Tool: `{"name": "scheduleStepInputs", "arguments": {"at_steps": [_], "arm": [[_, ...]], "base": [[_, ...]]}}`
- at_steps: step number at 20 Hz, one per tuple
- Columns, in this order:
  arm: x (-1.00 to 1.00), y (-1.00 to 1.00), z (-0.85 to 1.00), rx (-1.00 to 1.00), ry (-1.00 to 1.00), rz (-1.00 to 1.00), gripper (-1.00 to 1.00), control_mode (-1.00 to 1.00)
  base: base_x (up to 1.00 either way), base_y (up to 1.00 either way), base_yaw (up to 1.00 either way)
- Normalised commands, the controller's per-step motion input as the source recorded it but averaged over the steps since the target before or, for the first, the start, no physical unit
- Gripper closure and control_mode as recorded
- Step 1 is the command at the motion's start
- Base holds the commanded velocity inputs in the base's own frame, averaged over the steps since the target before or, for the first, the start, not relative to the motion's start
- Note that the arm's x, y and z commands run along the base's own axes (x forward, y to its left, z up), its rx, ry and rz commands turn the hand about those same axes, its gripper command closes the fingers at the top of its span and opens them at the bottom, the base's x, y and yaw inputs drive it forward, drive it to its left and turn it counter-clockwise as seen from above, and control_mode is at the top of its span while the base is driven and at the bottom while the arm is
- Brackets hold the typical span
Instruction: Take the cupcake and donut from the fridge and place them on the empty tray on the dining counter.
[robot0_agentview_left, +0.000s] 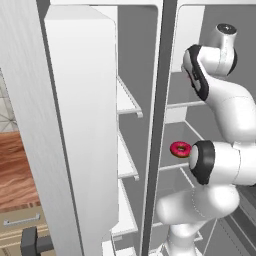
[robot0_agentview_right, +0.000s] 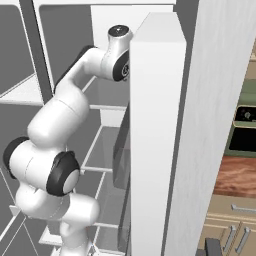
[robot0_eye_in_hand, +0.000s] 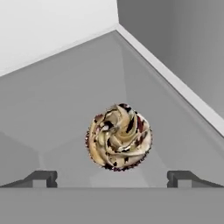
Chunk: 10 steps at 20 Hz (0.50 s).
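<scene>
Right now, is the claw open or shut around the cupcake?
Open. In the hand view the claw has its two fingertips standing wide apart, with the cupcake sitting upright on the fridge shelf between and beyond them, not gripped.

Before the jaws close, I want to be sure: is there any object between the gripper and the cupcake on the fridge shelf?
Nothing visible. In the hand view the cupcake sits alone on the grey shelf, ahead of the open gripper.
</scene>
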Motion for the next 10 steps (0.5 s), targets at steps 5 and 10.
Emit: {"name": "scheduleStepInputs", "arguments": {"at_steps": [5, 10], "arm": [[0.63, -0.23, -0.01, 0.00, 0.09, -0.02, -1.00, -1.00], [-0.03, -0.01, 0.00, 0.05, 0.06, 0.00, -1.00, -1.00]], "base": [[0.00, 0.00, 0.00], [0.00, 0.00, 0.00]]}}
